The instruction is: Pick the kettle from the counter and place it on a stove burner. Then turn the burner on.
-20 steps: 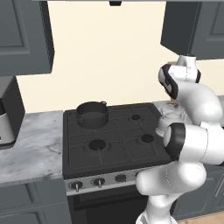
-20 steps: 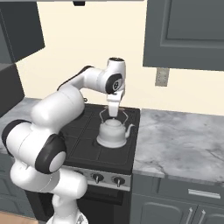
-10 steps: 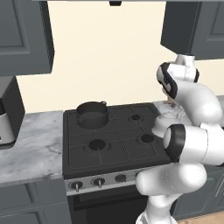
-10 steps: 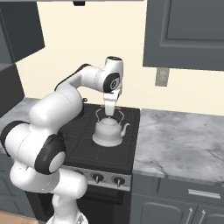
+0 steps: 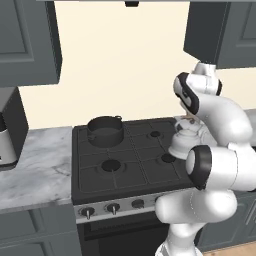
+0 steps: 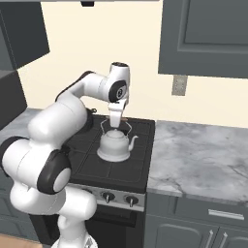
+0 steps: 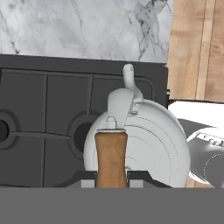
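Kettle hanging from the pincer by its wooden handle, fingers clamped on either side of the arch, right at the top. Makes sense as a grip: squeezed at the peak of the arch, so the body dangles level underneath and the spout stays pointing away toward the marble surface. Already off that surface and over the right side of the stove top, seemingly above the front right stove burner. Looks like the carry is nearly over and just the lowering is left, then the knob.

Hard to say whether the base is touching the grates or just hovering above them. Right base view reads as sitting or nearly so, but can't tell for sure. Hand view shows a burner ring peeking out from under the kettle's edge, so maybe not dead centre over it.

Left base view partly useful for the kettle: arm covers some of it, much of the body showing. Dark pot sits on the back left burner, well apart. Knobs along the front panel visible, but which one drives which burner is anyone's guess. Fingertips themselves mostly cut off at the bottom of the hand view.
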Robot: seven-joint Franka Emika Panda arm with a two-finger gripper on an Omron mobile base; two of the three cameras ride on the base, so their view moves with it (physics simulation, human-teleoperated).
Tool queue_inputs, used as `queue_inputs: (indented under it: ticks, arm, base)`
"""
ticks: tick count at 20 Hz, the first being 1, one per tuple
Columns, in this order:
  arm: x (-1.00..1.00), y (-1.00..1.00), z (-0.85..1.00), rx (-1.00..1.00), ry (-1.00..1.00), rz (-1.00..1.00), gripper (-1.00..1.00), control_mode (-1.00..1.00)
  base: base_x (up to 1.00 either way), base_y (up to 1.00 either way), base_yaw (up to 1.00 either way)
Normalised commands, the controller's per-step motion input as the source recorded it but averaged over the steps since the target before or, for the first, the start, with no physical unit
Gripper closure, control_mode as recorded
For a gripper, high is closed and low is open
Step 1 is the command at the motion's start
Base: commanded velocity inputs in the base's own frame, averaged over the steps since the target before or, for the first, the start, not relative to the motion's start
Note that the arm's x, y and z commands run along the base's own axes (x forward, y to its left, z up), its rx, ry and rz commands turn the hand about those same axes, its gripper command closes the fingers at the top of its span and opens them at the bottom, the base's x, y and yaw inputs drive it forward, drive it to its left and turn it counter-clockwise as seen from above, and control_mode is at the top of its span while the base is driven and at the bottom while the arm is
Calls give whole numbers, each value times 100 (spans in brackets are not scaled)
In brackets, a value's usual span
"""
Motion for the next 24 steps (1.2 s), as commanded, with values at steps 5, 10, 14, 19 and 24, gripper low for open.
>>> queue_inputs:
  ticks: [5, 10, 14, 19, 24]
  arm:
    - [8, 19, 0, 0, -1, 0, 100, -100]
    - [21, 16, -3, 0, -2, 0, 100, -100]
    - [23, 17, -11, 0, -1, 0, 100, -100]
    - [7, 6, -10, 0, 0, 0, 100, -100]
    - [0, 0, -6, 0, 0, 0, 100, -100]
  base:
    - [0, 0, 0]
    - [0, 0, 0]
    - [0, 0, 0]
    - [0, 0, 0]
    - [0, 0, 0]
